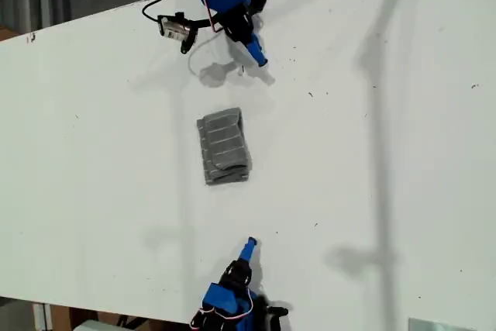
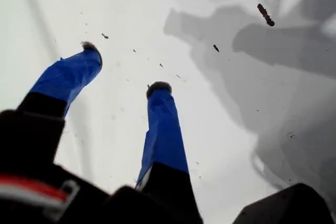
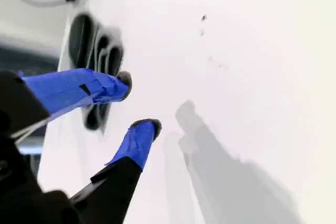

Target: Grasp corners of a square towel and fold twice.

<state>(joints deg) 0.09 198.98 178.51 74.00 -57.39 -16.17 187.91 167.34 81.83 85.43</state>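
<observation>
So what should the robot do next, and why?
Probably nothing more than pulling both arms back to rest. The towel already lies folded into a small bundle on the table, and my first gripper and my second gripper are open, empty and away from it.

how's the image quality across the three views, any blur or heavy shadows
Exterior view: sharp, even light, soft shadows on the table, towel clear. First wrist view: big overlapping grey shadows, fingers slightly soft. Second wrist view: bright washed-out table, blurred dark shapes behind the fingers.
</observation>
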